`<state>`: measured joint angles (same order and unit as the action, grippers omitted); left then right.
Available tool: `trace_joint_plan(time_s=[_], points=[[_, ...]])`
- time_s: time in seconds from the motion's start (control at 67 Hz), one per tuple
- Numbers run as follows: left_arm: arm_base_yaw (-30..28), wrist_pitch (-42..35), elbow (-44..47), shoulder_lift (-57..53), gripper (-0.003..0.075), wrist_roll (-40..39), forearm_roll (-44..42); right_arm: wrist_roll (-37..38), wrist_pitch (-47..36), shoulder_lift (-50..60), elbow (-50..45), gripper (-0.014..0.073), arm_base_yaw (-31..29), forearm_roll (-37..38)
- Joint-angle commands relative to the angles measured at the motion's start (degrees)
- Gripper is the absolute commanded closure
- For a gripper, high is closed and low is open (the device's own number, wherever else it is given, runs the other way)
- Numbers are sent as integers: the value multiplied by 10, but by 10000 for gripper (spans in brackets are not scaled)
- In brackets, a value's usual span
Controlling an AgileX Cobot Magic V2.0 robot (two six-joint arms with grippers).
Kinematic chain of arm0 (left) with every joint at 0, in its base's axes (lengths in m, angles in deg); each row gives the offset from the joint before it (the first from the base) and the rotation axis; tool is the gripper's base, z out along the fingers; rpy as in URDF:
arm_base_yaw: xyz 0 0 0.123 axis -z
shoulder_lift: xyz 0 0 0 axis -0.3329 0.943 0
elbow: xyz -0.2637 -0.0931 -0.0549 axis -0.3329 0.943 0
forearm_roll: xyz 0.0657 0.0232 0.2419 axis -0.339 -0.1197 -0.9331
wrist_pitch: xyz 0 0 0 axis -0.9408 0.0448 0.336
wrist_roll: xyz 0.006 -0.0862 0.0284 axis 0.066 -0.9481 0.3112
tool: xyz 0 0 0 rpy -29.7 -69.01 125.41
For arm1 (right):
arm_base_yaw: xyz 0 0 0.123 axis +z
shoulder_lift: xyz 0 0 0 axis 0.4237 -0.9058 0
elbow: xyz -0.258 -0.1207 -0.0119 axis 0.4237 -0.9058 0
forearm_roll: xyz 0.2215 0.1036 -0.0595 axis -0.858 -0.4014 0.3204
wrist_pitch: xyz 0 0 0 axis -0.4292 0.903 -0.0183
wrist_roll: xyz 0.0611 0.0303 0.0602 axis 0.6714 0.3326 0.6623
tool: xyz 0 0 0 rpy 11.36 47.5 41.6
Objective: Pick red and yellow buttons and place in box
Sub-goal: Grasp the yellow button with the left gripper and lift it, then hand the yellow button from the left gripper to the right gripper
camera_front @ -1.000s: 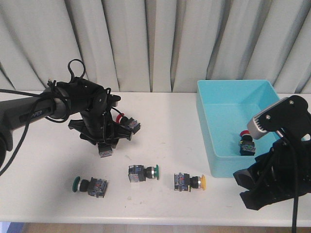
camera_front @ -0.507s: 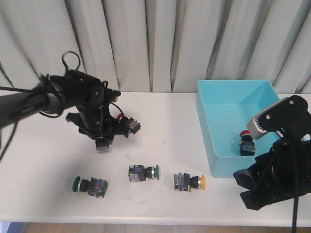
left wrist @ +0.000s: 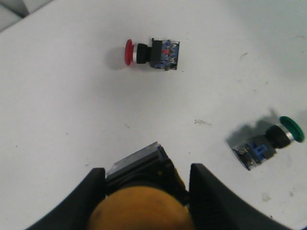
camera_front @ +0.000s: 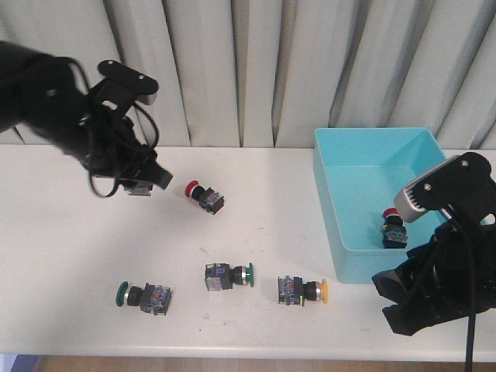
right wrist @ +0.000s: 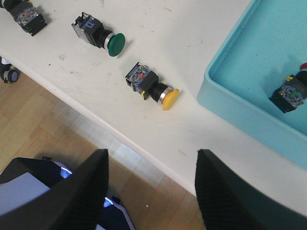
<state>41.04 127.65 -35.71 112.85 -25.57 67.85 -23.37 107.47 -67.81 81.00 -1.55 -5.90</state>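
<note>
Lifted and swung back toward its own side, the left gripper (left wrist: 144, 191) has closed on an orange-yellow-capped push-button switch (left wrist: 139, 213), leaving the red-capped switch (camera_front: 203, 194) on the white table (camera_front: 256, 225); a loose pinch could drop the switch before it reaches the large turquoise plastic box (camera_front: 341, 256); another red button (camera_front: 394, 229) already lies inside; the right gripper (right wrist: 151, 191) hangs spread and empty beside it.

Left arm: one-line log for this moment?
left jaws shut on yellow button | lifted off table | red button left on table | box holds one red | right idle
</note>
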Motion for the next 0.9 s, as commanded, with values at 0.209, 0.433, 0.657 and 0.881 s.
trace_joint_plan(time_s=[0.209, 0.433, 0.657, 0.881], points=[[2, -105, 171, -102, 532, 384, 348, -7, -29, 8, 14, 200, 1, -1], [2, -20, 217, -89, 532, 776, 687, -81, -22, -18, 14, 157, 1, -47], [2, 86, 219, -79, 532, 998, 775, -280, -31, -60, 15, -8, 1, -176], [2, 123, 219, -79, 532, 1137, 781, -600, -45, -99, 15, 22, 1, -315]])
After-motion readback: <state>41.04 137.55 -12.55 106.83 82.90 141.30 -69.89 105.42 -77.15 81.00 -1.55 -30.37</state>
